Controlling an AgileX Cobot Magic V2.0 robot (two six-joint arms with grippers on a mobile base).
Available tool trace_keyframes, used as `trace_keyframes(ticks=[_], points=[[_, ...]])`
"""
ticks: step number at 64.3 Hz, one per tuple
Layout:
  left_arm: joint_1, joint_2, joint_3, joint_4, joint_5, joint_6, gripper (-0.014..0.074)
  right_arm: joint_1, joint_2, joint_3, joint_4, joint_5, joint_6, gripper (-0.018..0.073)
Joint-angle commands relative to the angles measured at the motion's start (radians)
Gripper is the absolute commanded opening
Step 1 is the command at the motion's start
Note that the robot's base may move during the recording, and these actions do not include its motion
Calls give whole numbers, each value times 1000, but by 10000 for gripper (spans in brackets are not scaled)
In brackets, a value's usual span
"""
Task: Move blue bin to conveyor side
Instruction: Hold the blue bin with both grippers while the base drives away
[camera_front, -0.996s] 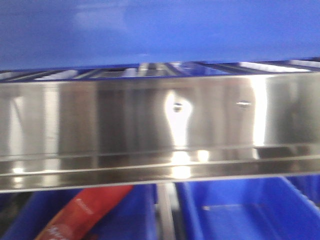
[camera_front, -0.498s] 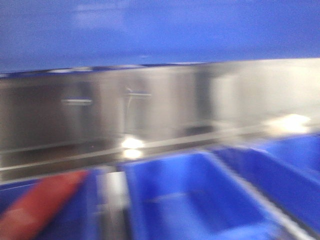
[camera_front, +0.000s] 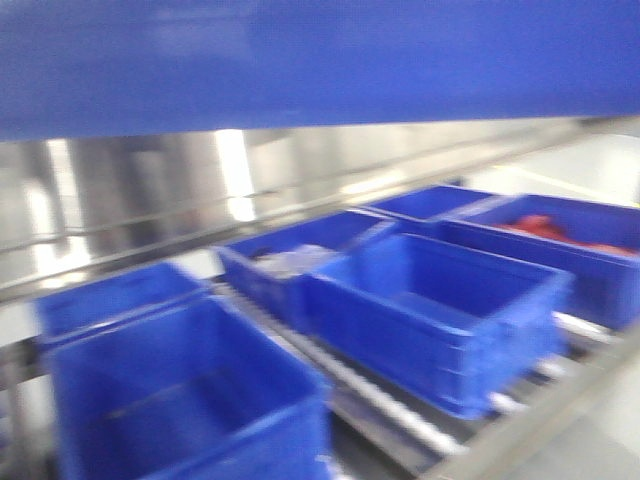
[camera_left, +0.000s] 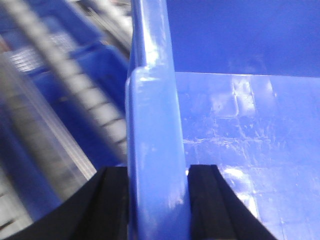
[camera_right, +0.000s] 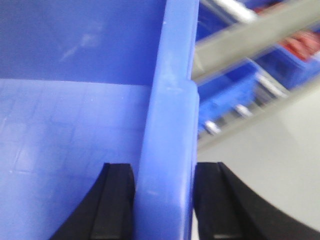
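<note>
The blue bin (camera_front: 320, 60) fills the top of the front view as a wide blue band, held up off the rack. My left gripper (camera_left: 158, 172) is shut on the bin's left wall rim (camera_left: 152, 125), one black finger on each side. My right gripper (camera_right: 165, 170) is shut on the bin's right wall rim (camera_right: 170, 125) the same way. Both wrist views look down into the bin's empty floor (camera_left: 250, 130), which also shows in the right wrist view (camera_right: 65, 125). The conveyor is out of view.
A stainless-steel rack (camera_front: 130, 200) with white rollers (camera_front: 400, 410) carries several other blue bins (camera_front: 430, 310); one at the far right holds something red (camera_front: 560, 232). Pale floor (camera_right: 270, 165) lies to the right of the rack.
The front view has swung: the steel rack beam that filled the frame has slid away up and left, and a row of blue bins on the rollers now shows. Both grippers' earlier state is not shown.
</note>
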Motion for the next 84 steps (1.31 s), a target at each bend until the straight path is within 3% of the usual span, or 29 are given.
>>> trace_keyframes(ticks=[1, 84], points=[[-1, -20, -12, 21, -92, 13, -18, -2, -24, -14, -44, -92, -18, -79], [-1, -20, -12, 29, -90, 13, -18, -2, -24, -14, -44, -92, -18, -79]])
